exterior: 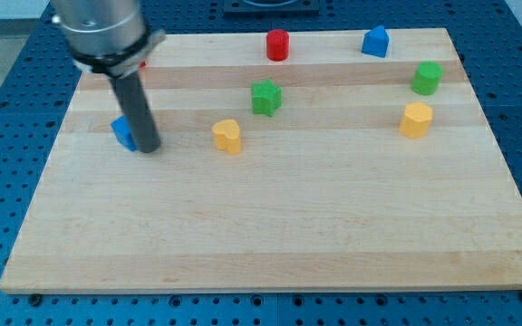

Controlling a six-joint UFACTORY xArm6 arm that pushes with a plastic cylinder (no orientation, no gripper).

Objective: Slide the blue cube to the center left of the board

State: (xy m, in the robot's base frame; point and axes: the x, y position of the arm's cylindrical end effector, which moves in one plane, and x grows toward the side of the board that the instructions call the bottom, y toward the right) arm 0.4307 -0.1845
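The blue cube (122,132) lies near the left edge of the wooden board (270,226), a little above the board's middle height. The dark rod comes down from the view's top left, and my tip (148,148) rests on the board right against the cube's right side, partly hiding it. A second blue block (375,41), house-shaped, stands at the view's top right.
A red cylinder (278,44) stands at the top middle. A green star (265,97) and a yellow block (228,136) lie right of my tip. A green block (427,78) and a yellow block (416,119) stand at the right. Something red (141,64) peeks out behind the rod's housing.
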